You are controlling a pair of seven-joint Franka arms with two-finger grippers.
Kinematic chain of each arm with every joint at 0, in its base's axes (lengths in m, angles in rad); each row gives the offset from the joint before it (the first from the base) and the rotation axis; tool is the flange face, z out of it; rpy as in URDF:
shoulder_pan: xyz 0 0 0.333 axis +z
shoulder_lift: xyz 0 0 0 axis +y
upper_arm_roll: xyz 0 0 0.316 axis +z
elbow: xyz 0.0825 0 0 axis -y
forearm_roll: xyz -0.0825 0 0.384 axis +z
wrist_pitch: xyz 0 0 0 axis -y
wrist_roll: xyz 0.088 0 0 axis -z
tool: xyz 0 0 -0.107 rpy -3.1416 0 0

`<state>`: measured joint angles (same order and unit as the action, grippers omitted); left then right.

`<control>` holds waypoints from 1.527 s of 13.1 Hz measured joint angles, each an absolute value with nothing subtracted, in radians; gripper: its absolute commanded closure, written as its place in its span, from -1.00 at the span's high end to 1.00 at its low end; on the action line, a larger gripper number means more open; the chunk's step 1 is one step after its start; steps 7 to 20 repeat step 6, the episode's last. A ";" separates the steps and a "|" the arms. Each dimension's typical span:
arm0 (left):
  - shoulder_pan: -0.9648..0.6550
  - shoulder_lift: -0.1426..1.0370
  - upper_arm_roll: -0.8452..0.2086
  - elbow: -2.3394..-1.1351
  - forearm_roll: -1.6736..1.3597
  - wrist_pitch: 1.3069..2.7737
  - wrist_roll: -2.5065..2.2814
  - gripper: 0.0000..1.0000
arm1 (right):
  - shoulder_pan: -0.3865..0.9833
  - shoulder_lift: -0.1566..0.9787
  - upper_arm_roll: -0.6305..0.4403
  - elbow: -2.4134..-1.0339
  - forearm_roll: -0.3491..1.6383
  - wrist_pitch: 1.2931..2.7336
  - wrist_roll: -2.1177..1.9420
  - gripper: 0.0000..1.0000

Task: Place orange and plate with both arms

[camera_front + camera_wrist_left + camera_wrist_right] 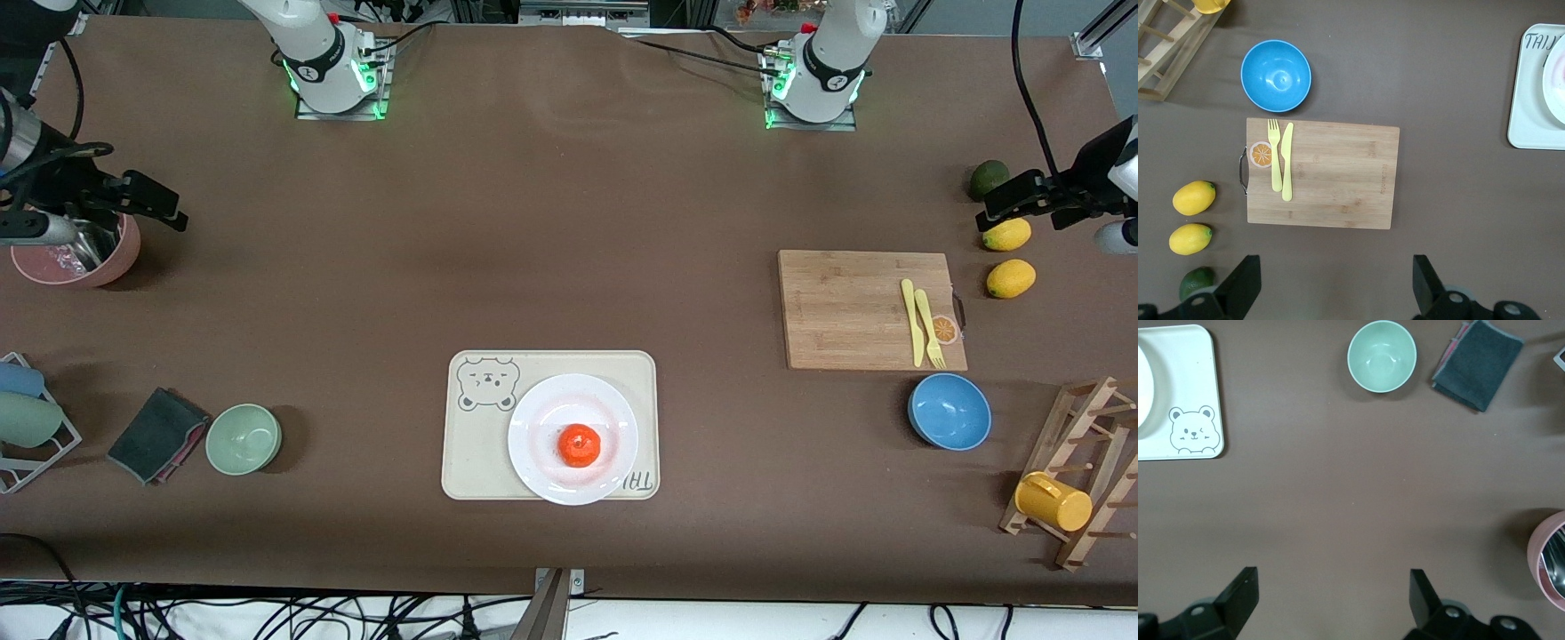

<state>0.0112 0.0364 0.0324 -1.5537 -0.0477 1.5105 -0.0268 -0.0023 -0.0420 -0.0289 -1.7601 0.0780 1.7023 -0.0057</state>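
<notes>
The orange (580, 444) sits in the middle of the white plate (540, 416). The plate rests on the cream bear tray (476, 467), near the table's front edge. My left gripper (1013, 200) is up in the air over the lemons at the left arm's end, open and empty (1336, 280). My right gripper (147, 206) is up over the pink pot at the right arm's end, open and empty (1333, 590). The plate's rim shows in the left wrist view (1553, 80) and the right wrist view (1142, 387). The orange shows in neither wrist view.
A wooden cutting board (853, 307) carries a yellow knife and fork. A blue bowl (949, 411), two lemons (1011, 278), a dark green fruit (988, 179) and a rack with a yellow mug (1053, 502) are nearby. A green bowl (244, 438), dark cloth (158, 434) and pink pot (84, 258) lie at the right arm's end.
</notes>
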 measured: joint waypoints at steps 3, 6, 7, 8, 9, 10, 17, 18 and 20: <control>0.011 0.036 0.034 -1.554 -0.048 1.511 -0.027 1.00 | -0.002 -0.042 -0.026 -1.760 0.061 1.702 -0.006 1.00; 0.011 0.036 0.034 -1.554 -0.048 1.511 -0.027 1.00 | -0.001 -0.042 -0.024 -1.760 0.036 1.693 -0.006 1.00; 0.011 0.036 0.034 -1.554 -0.048 1.511 -0.027 1.00 | -0.001 -0.042 -0.024 -1.760 0.036 1.693 -0.006 1.00; 0.011 0.036 0.034 -1.554 -0.048 1.511 -0.027 1.00 | -0.001 -0.042 -0.024 -1.760 0.036 1.693 -0.006 1.00; 0.011 0.036 0.034 -1.554 -0.048 1.511 -0.027 1.00 | -0.001 -0.042 -0.024 -1.760 0.036 1.693 -0.006 1.00; 0.011 0.036 0.034 -1.554 -0.048 1.511 -0.027 1.00 | -0.001 -0.042 -0.024 -1.760 0.036 1.693 -0.006 1.00; 0.011 0.036 0.034 -1.554 -0.048 1.511 -0.027 1.00 | -0.001 -0.042 -0.024 -1.760 0.036 1.693 -0.006 1.00; 0.011 0.036 0.034 -1.554 -0.048 1.511 -0.027 1.00 | -0.001 -0.042 -0.024 -1.760 0.036 1.693 -0.006 1.00; 0.011 0.036 0.034 -1.554 -0.048 1.511 -0.027 1.00 | -0.001 -0.042 -0.024 -1.760 0.036 1.693 -0.006 1.00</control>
